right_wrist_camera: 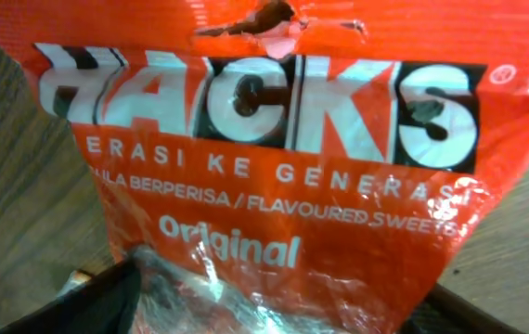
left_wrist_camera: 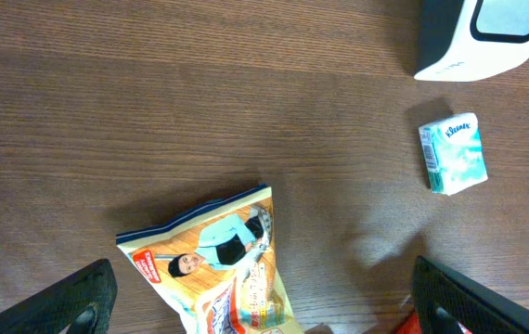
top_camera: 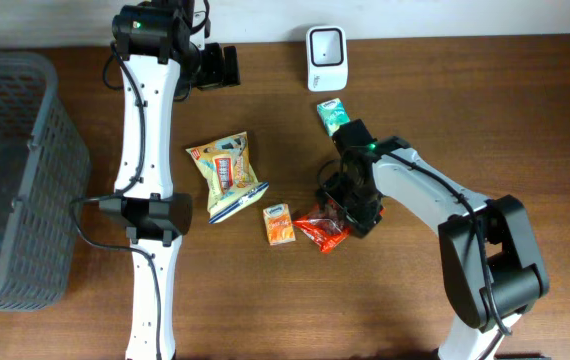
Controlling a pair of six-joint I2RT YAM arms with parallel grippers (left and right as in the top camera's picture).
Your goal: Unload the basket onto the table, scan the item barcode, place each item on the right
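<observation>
Filling your right wrist view is the red Hacks sweets packet [right_wrist_camera: 274, 186], with a tear at its top edge, lying on the wooden table [right_wrist_camera: 14, 186]. Your right gripper [right_wrist_camera: 278, 301] straddles it, one finger at each lower corner, and you cannot tell whether they pinch the foil. From overhead, the packet sits just right of a small orange carton [top_camera: 279, 224], with a yellow snack bag [top_camera: 227, 175] further left. Beyond lie a green tissue pack [top_camera: 332, 116] and, at the far edge, the white scanner [top_camera: 325, 58], well apart from the packet. Your left gripper [left_wrist_camera: 264, 301] hangs spread wide, holding nothing, left of the scanner.
</observation>
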